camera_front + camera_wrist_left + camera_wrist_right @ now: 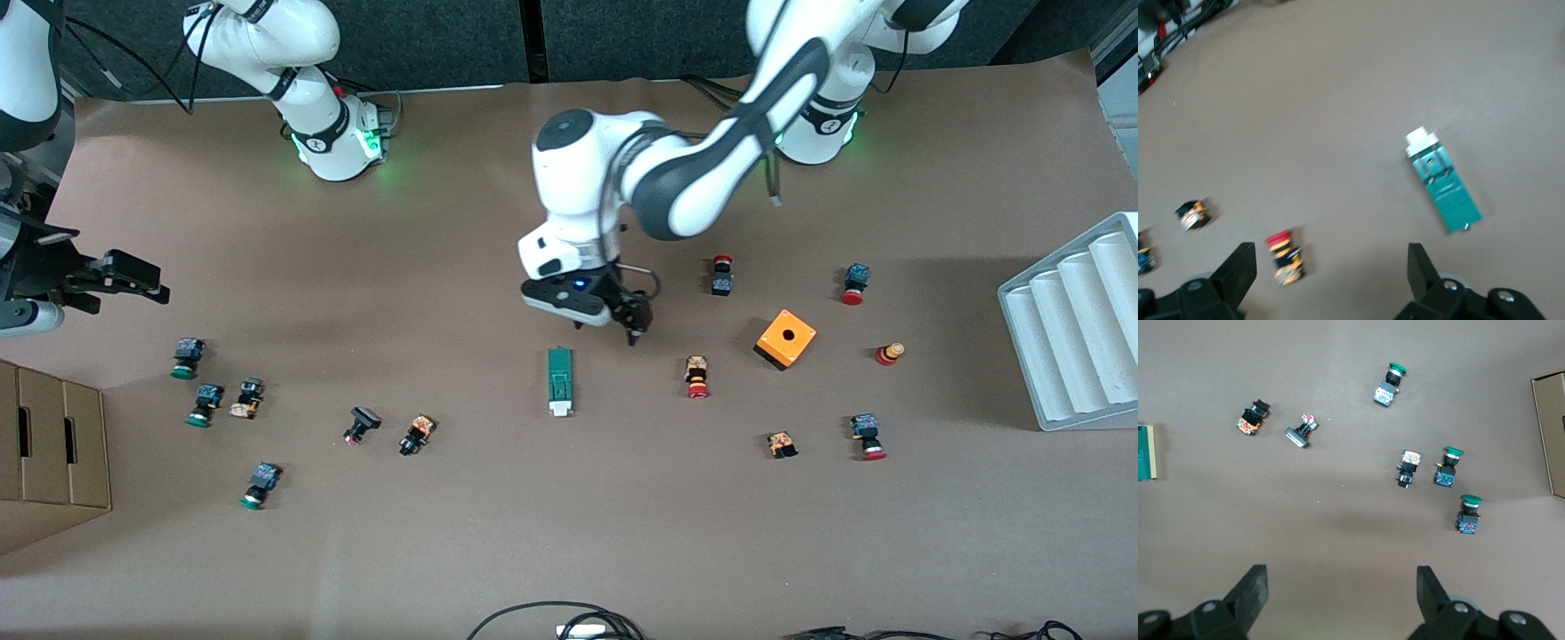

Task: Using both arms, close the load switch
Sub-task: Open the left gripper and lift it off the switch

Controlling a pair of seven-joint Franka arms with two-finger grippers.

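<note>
**Heads-up: load switch loose on the worktop, neither arm has it yet**

So, the load switch [559, 380] lies flat on bare worktop [569, 533], mid-table, white lever end toward the front camera. Nothing touches it.

Left gripper [633, 322] hangs above the worktop, at about 1 o'clock from the switch in the front view and just beside it. Fingers [1238, 270] are spread wide and empty; the left wrist view shows the switch [1443, 181] ahead of the fingertips, not between them.

Right gripper [124, 274] is up over the right arm's end of the worktop, well apart from the switch, above the green-capped buttons [187, 356]. Fingers [1253, 588] wide, empty. Only the switch's edge [1146, 452] shows in its wrist view.

Risks as I judge them:
- Switch is unanchored. Push the lever with one arm before the other pins the body and you'll just slide it.
- Body is narrow; an off-centre pinch could spin it.
- Red-capped button [697, 377] lies at 3 o'clock from the switch, near the left arm's descent. Watch you don't clip it.
- If both arms converge on one small part, mind wrist-to-wrist contact.
</note>
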